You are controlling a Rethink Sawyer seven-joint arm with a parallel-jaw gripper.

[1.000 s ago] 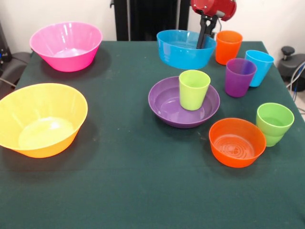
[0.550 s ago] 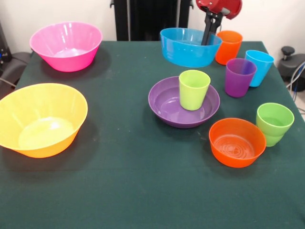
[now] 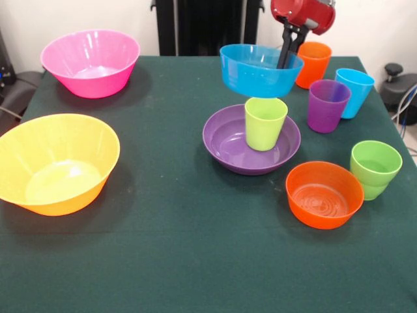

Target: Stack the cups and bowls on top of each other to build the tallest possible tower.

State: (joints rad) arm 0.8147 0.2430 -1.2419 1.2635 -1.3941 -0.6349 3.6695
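Clamped on the far-right rim of the small blue bowl (image 3: 260, 70), our gripper (image 3: 285, 57) reaches steeply down from the top edge and holds it clear of the table. We judge this the carry to the tower — the bowl hangs just above the lime-yellow cup (image 3: 264, 122) standing in the wide purple bowl (image 3: 225, 140). Next we need it centred and level over the cup's mouth, then lowered gently — a tilt could tip the cup.

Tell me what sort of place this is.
Probably a robotics lab: a red robot gripper lifts a small blue plastic bowl over a dark green cloth-covered table, with black equipment against the white wall.
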